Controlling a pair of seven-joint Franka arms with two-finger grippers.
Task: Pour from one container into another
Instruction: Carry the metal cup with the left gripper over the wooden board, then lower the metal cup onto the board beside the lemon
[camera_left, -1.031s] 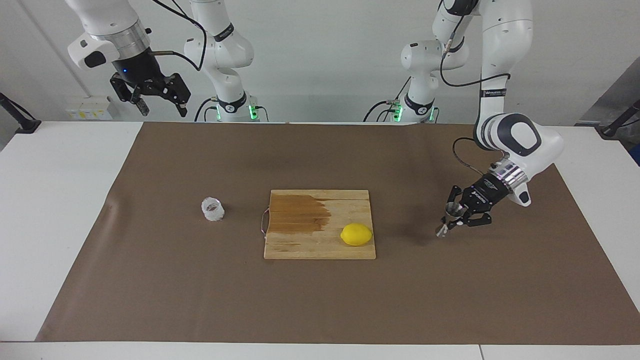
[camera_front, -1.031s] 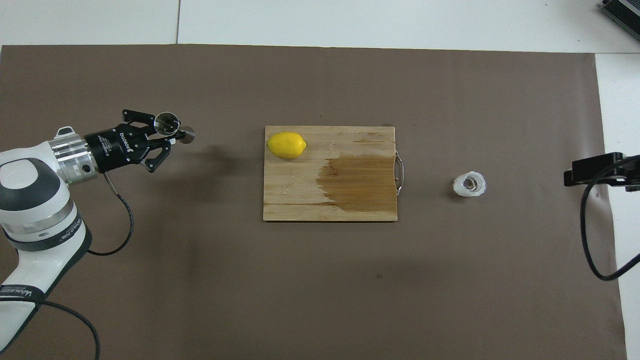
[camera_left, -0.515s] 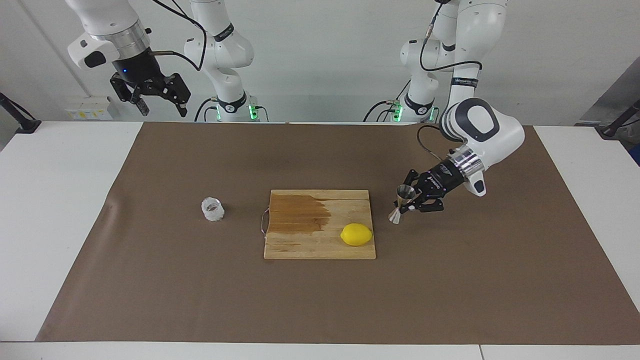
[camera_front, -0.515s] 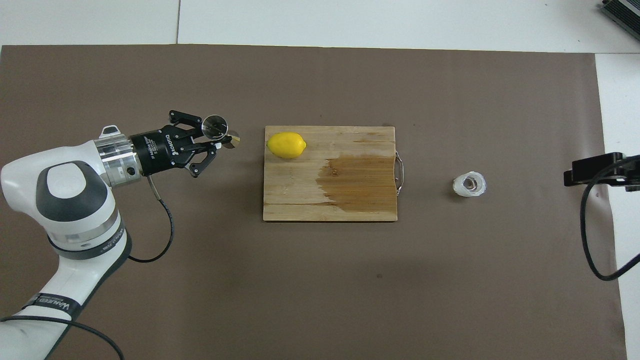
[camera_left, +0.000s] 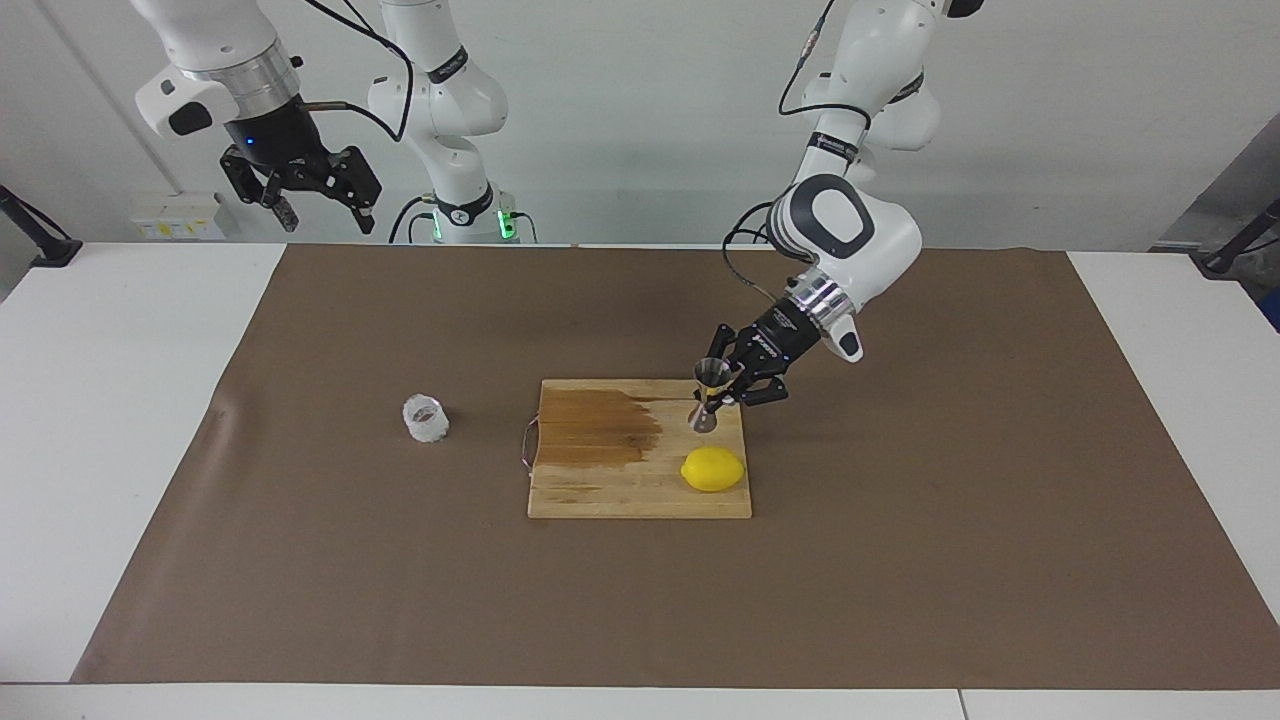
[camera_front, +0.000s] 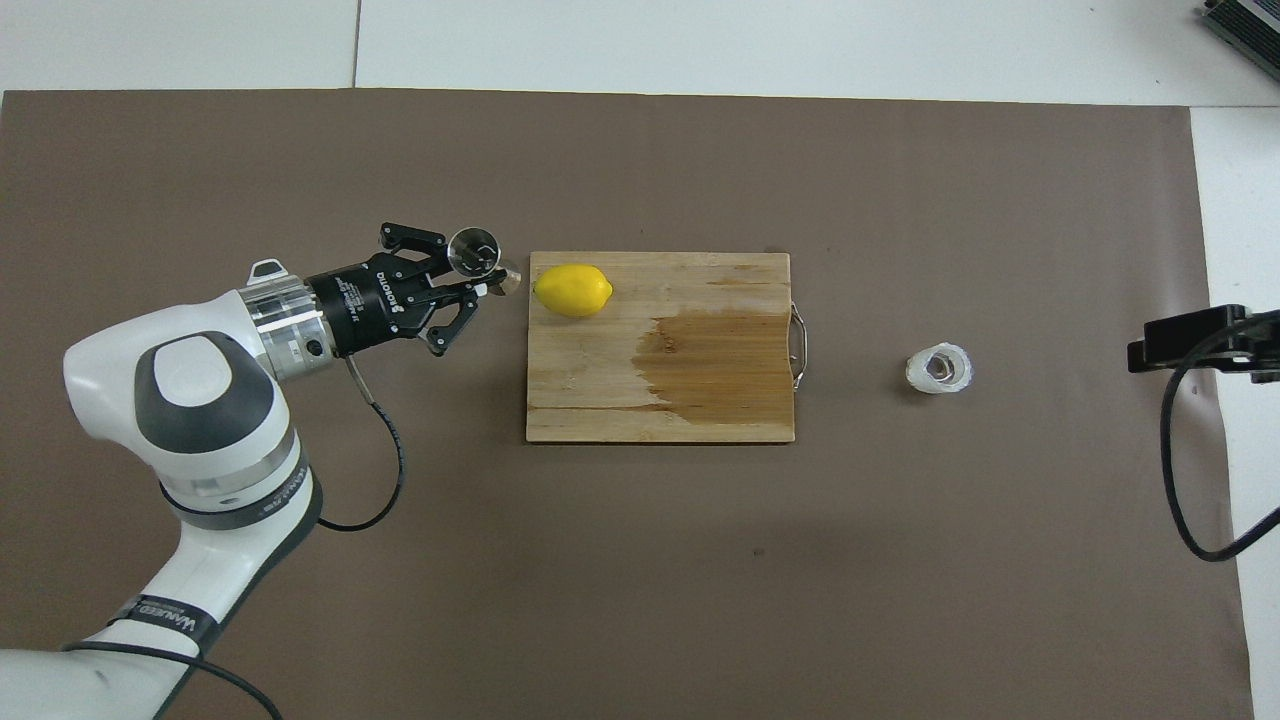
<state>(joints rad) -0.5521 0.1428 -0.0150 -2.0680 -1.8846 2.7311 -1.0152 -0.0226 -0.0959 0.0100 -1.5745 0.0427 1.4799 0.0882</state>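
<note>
Left pincer (camera_left: 722, 388) grips jigger (camera_left: 708, 396) over cutting board (camera_left: 600, 480) beside lemon (camera_left: 713, 469); right pincer (camera_left: 318, 205) waits open.

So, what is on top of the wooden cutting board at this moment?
On the cutting board lies a yellow lemon, beside a dark wet-looking stain. The left gripper holds the steel jigger in the air by the board's edge, hiding a little of the board.

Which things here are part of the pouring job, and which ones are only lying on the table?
Part of the job:
- steel jigger, held in the left gripper
- clear cup, standing on the brown mat

Only lying about:
- lemon
- cutting board
</note>
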